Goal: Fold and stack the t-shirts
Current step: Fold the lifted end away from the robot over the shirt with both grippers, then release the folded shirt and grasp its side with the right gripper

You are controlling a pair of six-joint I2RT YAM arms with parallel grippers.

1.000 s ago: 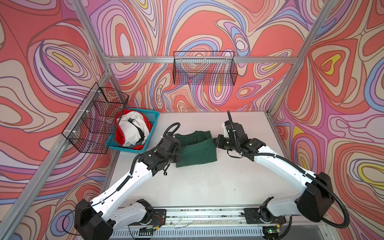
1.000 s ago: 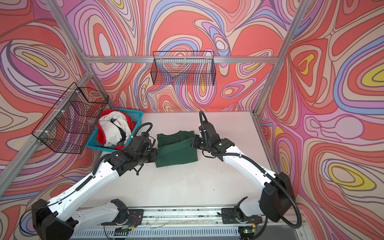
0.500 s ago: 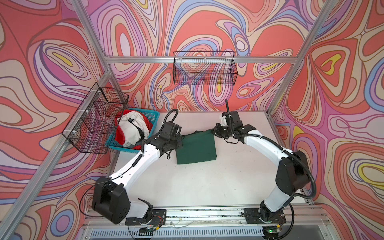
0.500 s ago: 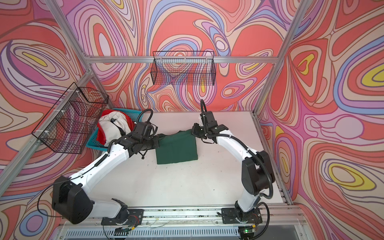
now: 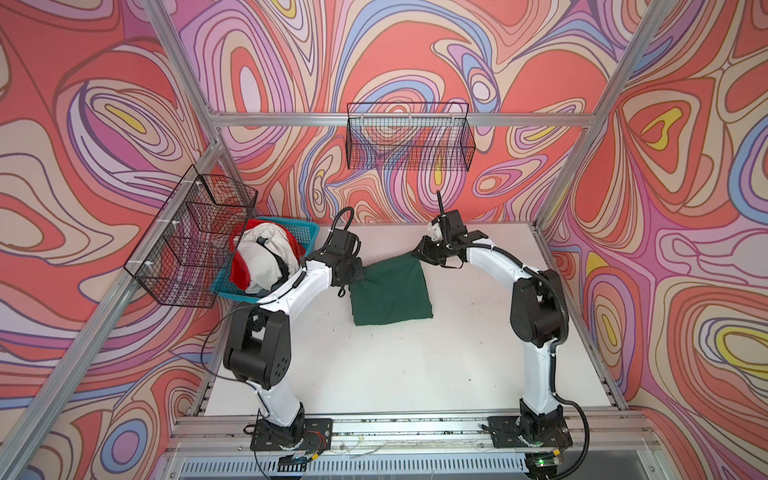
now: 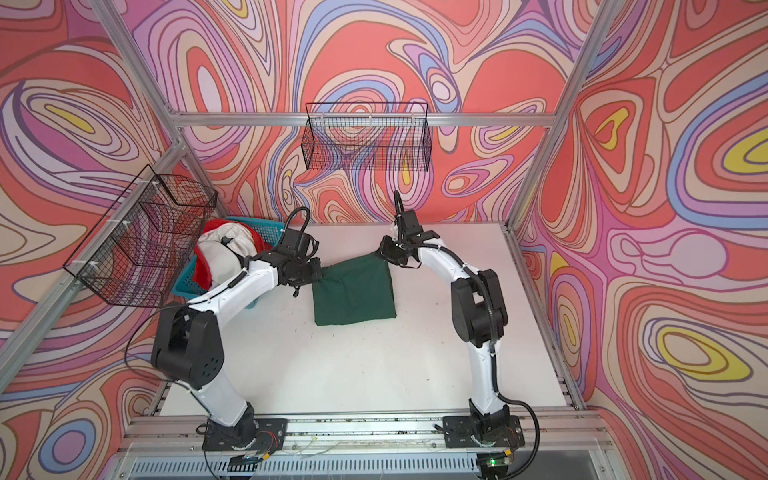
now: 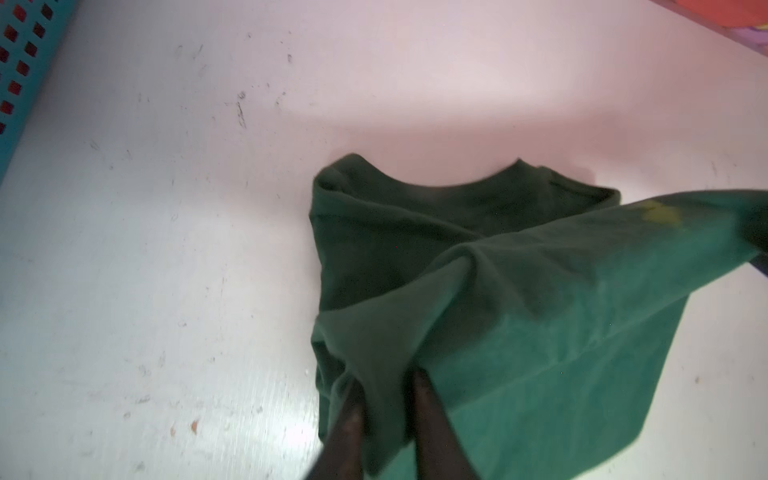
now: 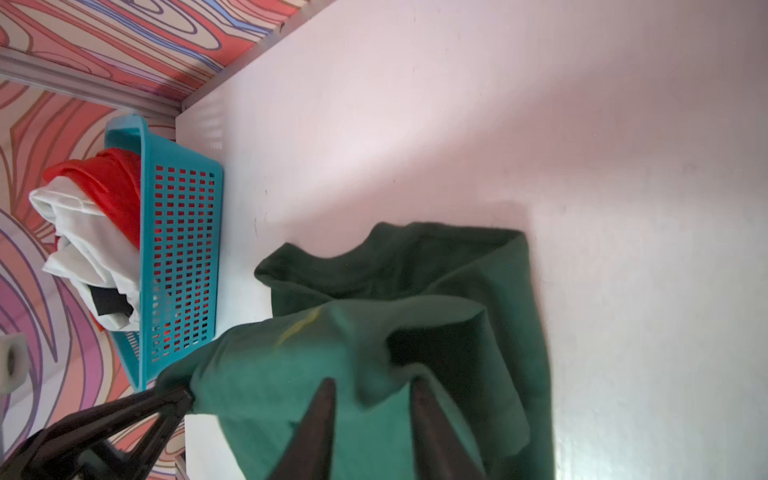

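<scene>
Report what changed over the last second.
The left gripper and right gripper carried the held edge of the dark green t-shirt toward the back wall, completing a fold. Their jaws have now parted, cloth still between them. The turquoise plastic basket of white and red clothes stayed put.

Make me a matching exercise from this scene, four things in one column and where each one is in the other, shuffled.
Things:
1. dark green t-shirt
2. blue basket
3. white and red shirts
4. long wire basket

Places:
a. hanging on the back wall
b. lying in the middle of the table
c. piled inside the blue basket
d. at the table's far left corner

Pairs: 1-b, 2-d, 3-c, 4-a
</scene>
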